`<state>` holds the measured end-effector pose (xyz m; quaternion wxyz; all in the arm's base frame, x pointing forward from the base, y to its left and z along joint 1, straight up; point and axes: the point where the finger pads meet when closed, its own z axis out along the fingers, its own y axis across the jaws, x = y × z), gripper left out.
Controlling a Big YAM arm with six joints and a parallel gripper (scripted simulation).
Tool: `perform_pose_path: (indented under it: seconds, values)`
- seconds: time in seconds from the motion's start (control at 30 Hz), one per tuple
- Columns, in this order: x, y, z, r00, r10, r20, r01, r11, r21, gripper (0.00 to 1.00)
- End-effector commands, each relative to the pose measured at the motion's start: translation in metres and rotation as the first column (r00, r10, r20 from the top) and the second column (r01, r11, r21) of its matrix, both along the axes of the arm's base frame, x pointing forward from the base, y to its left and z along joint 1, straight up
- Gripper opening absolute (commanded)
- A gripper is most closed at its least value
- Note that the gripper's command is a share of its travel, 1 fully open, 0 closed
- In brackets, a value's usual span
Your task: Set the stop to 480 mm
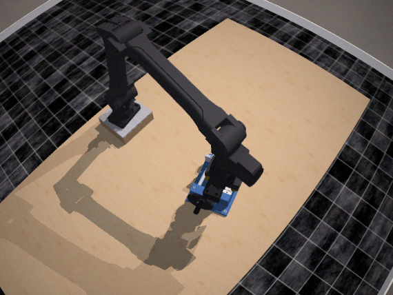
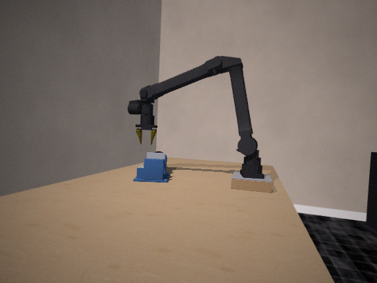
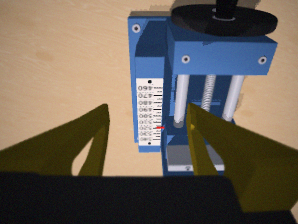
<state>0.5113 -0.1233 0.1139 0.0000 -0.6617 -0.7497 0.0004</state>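
Stop pointer (image 3: 160,127) — near 520 — wrist view only.

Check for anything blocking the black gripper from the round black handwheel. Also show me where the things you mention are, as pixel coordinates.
Nothing visible stands between the black gripper with yellow fingers (image 2: 146,144) and the round black handwheel (image 1: 198,199) (image 3: 224,21); the open fingers hang above the blue fixture (image 2: 153,170) (image 3: 150,65), touching nothing.

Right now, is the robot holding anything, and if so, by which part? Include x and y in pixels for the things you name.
Nothing is held: the end effector (image 2: 146,144) (image 3: 147,111) is open above the blue device (image 2: 153,170) (image 3: 150,67).
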Motion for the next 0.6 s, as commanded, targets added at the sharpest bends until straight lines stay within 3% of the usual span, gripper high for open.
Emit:
perform_pose_path:
  seconds: [0.0,0.2,0.27,0.4,0.57]
  values:
    - [0.011,-0.001,0.021,0.999,-0.006,0.05,0.007,1.0,-0.014,0.53]
    - [0.012,-0.002,0.023,0.999,-0.006,0.051,0.007,1.0,-0.014,0.53]
    - [0.019,-0.003,0.044,0.996,-0.005,0.085,0.007,1.0,-0.022,0.53]
    - [0.019,-0.003,0.054,0.996,-0.005,0.086,0.007,1.0,-0.023,0.53]
    - [0.023,-0.004,0.039,0.997,-0.005,0.072,0.007,1.0,-0.019,0.53]
